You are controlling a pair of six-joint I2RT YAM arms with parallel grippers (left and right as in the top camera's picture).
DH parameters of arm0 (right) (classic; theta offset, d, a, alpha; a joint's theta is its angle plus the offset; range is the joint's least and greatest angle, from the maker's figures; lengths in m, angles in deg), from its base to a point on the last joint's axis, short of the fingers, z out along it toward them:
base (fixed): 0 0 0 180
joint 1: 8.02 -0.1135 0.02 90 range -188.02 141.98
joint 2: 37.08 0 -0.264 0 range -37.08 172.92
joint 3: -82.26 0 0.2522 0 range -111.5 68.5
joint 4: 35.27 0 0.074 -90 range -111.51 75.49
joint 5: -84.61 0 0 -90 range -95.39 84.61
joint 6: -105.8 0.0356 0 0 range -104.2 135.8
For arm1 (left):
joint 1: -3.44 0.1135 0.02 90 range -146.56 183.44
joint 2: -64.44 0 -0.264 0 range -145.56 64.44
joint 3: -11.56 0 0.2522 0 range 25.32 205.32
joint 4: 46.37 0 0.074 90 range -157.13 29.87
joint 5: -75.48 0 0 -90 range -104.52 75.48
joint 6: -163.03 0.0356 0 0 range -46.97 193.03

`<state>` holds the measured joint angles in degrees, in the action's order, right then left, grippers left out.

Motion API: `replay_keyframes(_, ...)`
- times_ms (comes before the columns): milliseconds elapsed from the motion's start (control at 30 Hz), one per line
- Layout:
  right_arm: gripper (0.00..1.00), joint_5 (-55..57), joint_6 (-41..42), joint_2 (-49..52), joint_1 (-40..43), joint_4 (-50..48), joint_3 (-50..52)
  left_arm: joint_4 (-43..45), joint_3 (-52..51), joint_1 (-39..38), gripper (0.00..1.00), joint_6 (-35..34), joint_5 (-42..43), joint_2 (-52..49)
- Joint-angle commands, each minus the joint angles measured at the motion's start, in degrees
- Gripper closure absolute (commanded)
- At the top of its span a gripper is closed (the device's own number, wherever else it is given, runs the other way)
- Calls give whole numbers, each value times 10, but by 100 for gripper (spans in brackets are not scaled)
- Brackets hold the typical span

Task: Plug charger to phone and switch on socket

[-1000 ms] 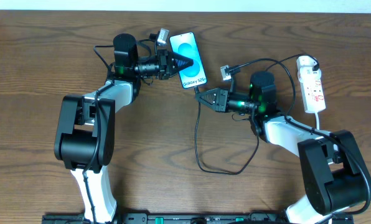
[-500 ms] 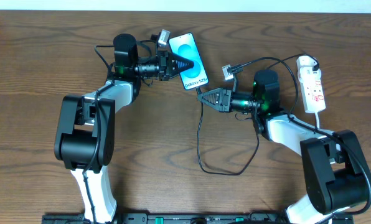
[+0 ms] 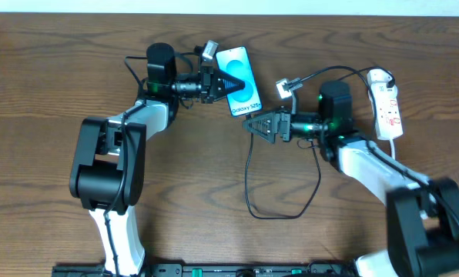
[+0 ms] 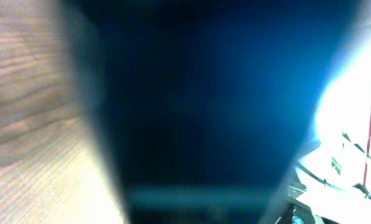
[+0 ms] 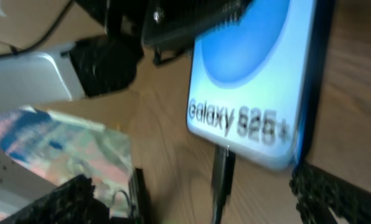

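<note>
The phone (image 3: pixel 239 79) lies at the back centre of the table, its blue screen up. My left gripper (image 3: pixel 232 83) is shut, with the phone gripped between its fingers. In the left wrist view the phone (image 4: pixel 204 93) is only a dark blue blur and no fingers show. The charger (image 3: pixel 246 173) loops across the table. Its black plug (image 5: pixel 221 177) meets the phone's (image 5: pixel 254 74) lower edge under the black text. My right gripper (image 3: pixel 250 125) is open astride the plug, its fingers (image 5: pixel 335 193) clear of it. The socket (image 3: pixel 386 104) lies at the far right.
The charger's slack forms a loop (image 3: pixel 279 211) on the wooden table (image 3: pixel 45 115) between the two arms. The socket's white cord (image 3: pixel 395 146) runs toward the right arm's base (image 3: pixel 422 223). The left arm's base (image 3: pixel 159 270) stands front left.
The right gripper has opened and let go of the plug, which stays at the phone's edge. Phone and left gripper have shifted slightly right.
</note>
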<state>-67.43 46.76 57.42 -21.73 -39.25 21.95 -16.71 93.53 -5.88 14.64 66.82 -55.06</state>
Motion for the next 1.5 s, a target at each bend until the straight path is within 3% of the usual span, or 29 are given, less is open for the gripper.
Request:
replay_keyframes(0, 1, 68, -125, -75, 20, 110, -7, -9, 3, 23, 93, 12, 15, 11)
replay_keyframes(167, 1, 201, -214, -166, 24, 281, -7, -58, 3, 30, 93, 50, 7, 11)
replay_keyframes(300, 1, 261, -239, -225, 24, 356, -7, -229, 3, 28, 93, 166, -62, 11)
replay_keyframes(667, 1, 274, -251, -245, 24, 398, -7, -557, 3, 28, 93, 399, -227, 11)
replay_keyframes(833, 1, 274, -255, -245, 24, 400, -7, -619, 3, 28, 93, 447, -292, 11)
replay_keyframes(1000, 1, 274, -255, -245, 24, 402, -7, -639, 3, 28, 92, 449, -345, 11)
replay_keyframes(1033, 1, 274, -255, -245, 24, 403, -7, -640, 3, 28, 83, 449, -345, 11)
replay_keyframes(1067, 1, 275, -255, -245, 24, 405, -7, -640, 3, 28, 65, 448, -345, 11)
replay_keyframes(1167, 1, 275, -255, -245, 24, 409, -7, -642, 3, 28, 47, 448, -353, 11)
replay_keyframes(1467, 1, 306, -255, -245, 24, 427, -7, -745, 3, 28, 31, 433, -552, 11)
